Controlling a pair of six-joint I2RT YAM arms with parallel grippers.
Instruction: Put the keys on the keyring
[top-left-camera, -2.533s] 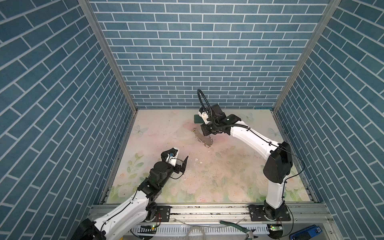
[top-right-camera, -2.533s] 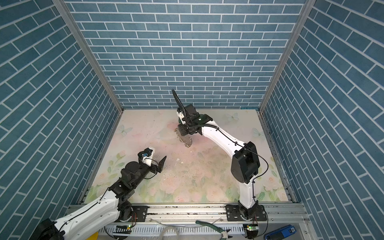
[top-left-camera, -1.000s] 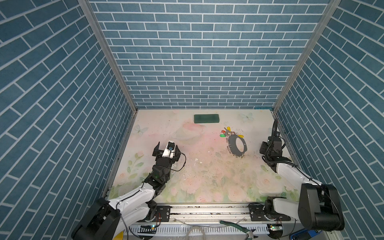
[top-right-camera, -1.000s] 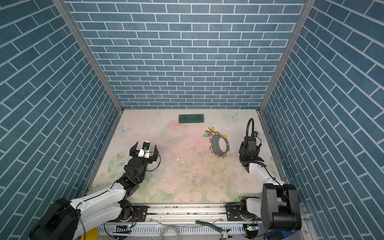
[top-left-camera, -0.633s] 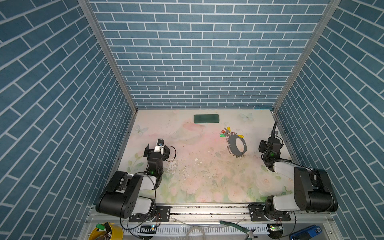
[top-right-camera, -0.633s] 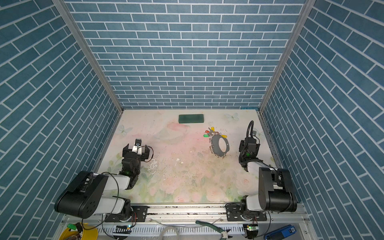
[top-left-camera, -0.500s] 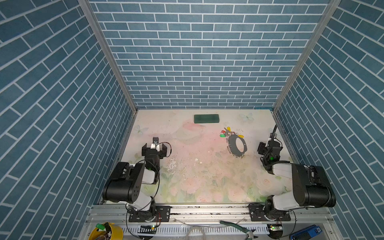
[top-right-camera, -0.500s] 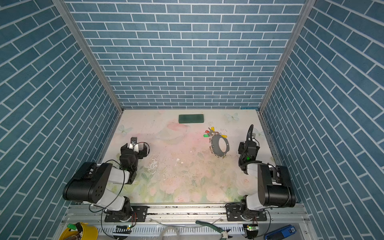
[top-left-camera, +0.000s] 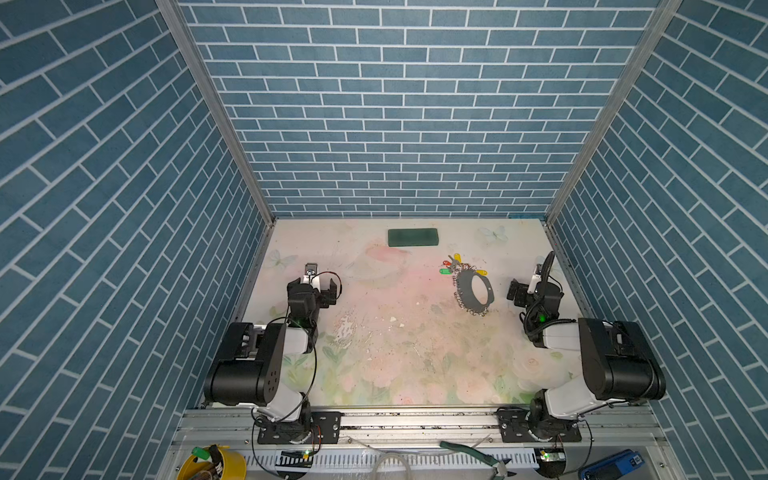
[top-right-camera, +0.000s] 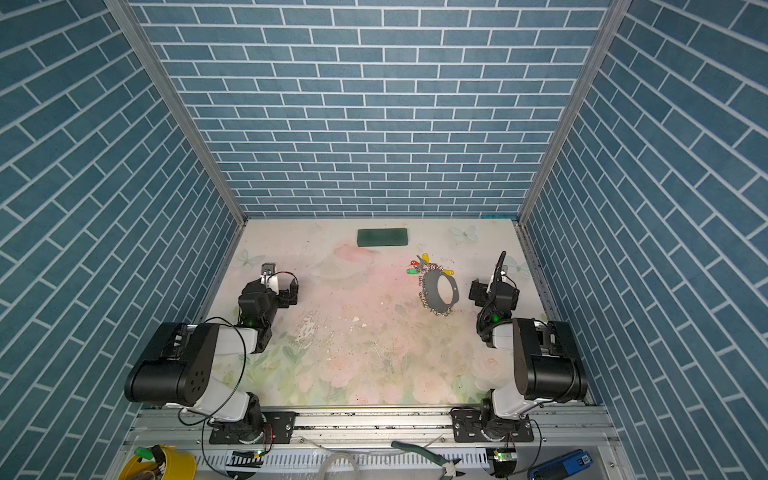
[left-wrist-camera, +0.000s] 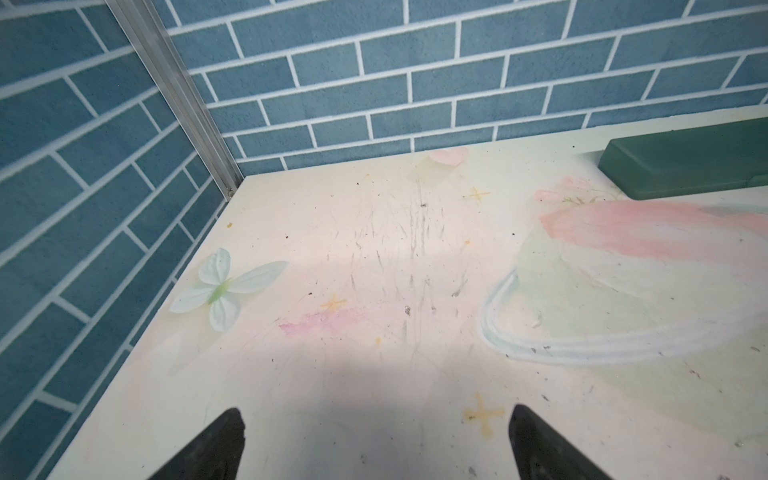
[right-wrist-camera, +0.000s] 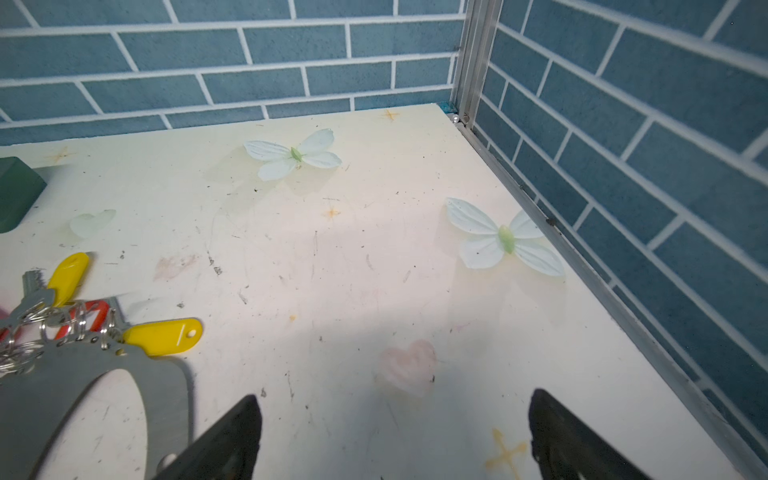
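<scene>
Grey keyring (top-left-camera: 463, 291) lies free; left end effector (left-wrist-camera: 374, 415), right end effector (right-wrist-camera: 394, 397) spread empty near side walls (top-left-camera: 623, 270).

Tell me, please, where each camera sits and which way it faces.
Top views: high over the front rail, looking down at the table and back wall; both arms, the left gripper and right gripper show, plus the keyring and keys.
Left wrist: on the left arm, low, facing the back-left corner; its open fingertips show.
Right wrist: on the right arm, low, facing the back-right corner; its open fingertips show, the keyring beside them.
Shared: both wrist views catch an end of the green block.
</scene>
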